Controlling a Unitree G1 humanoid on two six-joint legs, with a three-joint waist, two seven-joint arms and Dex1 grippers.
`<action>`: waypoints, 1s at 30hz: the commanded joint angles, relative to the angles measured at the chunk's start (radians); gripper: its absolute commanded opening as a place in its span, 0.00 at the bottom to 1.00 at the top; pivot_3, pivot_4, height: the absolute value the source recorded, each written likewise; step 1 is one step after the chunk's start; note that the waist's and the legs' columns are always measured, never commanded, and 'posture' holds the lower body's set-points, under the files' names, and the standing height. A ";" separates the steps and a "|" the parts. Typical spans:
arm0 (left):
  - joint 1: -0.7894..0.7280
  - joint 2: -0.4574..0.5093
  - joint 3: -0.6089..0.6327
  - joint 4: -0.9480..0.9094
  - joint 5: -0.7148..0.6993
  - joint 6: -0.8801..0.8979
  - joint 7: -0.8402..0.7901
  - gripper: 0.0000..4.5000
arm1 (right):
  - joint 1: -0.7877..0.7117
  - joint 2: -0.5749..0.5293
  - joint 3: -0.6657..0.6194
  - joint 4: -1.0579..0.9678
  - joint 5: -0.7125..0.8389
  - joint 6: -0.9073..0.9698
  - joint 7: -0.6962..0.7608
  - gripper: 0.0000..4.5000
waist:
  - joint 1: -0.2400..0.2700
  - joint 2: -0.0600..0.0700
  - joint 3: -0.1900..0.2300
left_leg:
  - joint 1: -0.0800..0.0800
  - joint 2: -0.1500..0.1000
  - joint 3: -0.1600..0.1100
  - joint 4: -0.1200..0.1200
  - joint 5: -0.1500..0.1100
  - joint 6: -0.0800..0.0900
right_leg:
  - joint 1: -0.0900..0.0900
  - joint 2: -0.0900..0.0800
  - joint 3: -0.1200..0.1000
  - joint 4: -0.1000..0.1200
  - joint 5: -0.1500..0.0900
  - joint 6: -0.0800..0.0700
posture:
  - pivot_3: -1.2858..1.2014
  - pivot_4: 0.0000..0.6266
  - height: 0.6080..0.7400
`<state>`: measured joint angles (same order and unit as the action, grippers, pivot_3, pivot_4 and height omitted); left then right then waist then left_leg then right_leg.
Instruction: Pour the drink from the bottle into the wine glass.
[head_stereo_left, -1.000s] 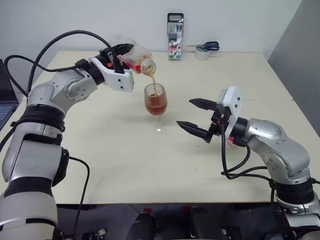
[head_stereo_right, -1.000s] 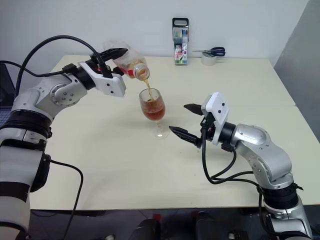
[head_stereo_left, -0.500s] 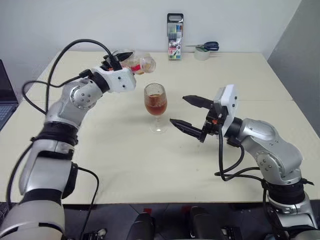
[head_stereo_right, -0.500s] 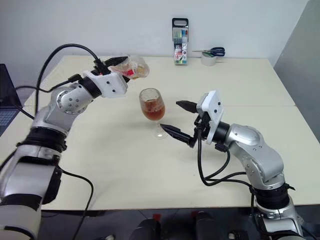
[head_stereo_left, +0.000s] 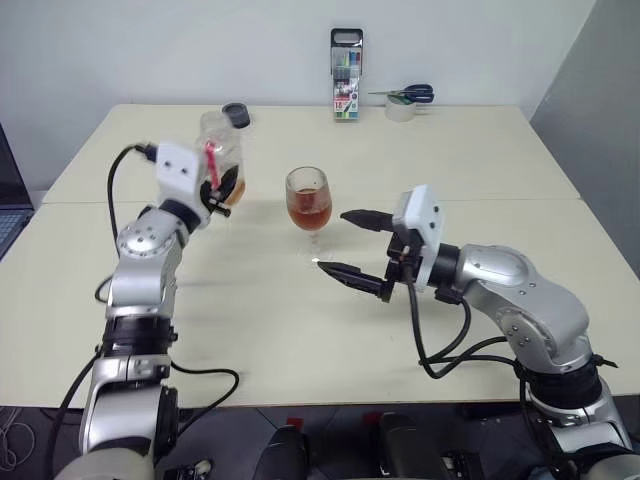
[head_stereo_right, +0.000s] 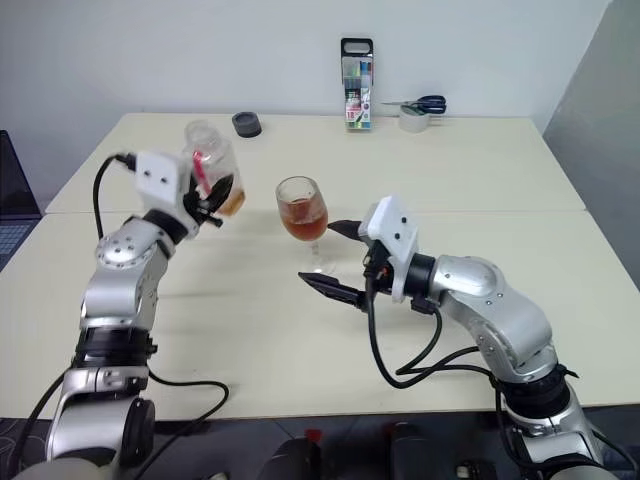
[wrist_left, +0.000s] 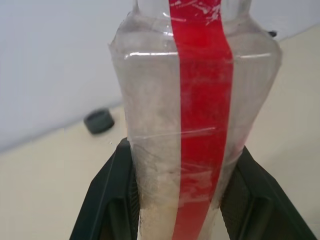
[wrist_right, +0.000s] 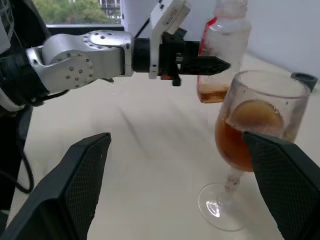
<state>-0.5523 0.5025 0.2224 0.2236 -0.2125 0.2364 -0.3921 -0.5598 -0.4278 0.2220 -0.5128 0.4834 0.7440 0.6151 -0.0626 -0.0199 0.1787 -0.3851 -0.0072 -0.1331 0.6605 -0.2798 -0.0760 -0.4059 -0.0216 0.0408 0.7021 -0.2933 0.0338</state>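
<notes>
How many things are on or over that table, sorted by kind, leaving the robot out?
Bottles: 1, the bottle, held above the table
Glasses: 1, the wine glass
Loose caps: 1, a dark cap
Marker cases: 1, the marker case
Tape rolls: 1, the tape roll
Scissors: 1, the scissors
Total: 6

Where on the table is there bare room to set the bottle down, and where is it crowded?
Bare tabletop lies along the near edge, between both arms, and beneath the small clear plastic bottle held upright in the left gripper. It is crowded around the clear stemmed wine glass, flanked by the open right gripper, and at the far edge: dark cap, marker case, scissors.
</notes>
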 joint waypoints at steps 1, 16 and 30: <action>0.050 -0.025 0.088 -0.086 -0.088 0.042 0.025 0.38 | -0.036 0.007 0.023 -0.024 -0.026 0.006 -0.017 1.00 | 0.004 0.000 0.000 | 0.000 0.000 0.000 0.000 0.000 0.000 | 0.000 0.000 0.000 0.000 0.000 0.000 | 0.52 0.24 1.00; 0.156 -0.038 0.087 -0.076 -0.084 0.023 0.020 0.37 | -0.066 0.028 0.088 0.028 -0.095 -0.016 0.007 1.00 | 0.021 -0.001 -0.001 | 0.000 0.000 0.000 0.001 0.000 0.000 | 0.001 -0.001 -0.001 -0.002 0.000 0.000 | 0.52 0.24 1.00; 0.174 -0.048 0.095 -0.067 -0.081 -0.002 0.003 0.76 | -0.063 0.049 0.091 0.030 -0.116 -0.016 0.007 1.00 | 0.022 -0.001 -0.001 | 0.000 0.000 0.000 0.000 -0.001 0.001 | 0.001 -0.001 -0.001 -0.003 0.000 0.000 | 0.52 0.24 1.00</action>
<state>-0.3820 0.4452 0.3018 0.1757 -0.2892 0.2586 -0.3846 -0.6075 -0.3851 0.3163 -0.4612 0.3732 0.7495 0.6118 -0.0409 -0.0210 0.1781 -0.3856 -0.0075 -0.1333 0.6608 -0.2804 -0.0752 -0.4048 -0.0223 0.0401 0.6995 -0.2930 0.0341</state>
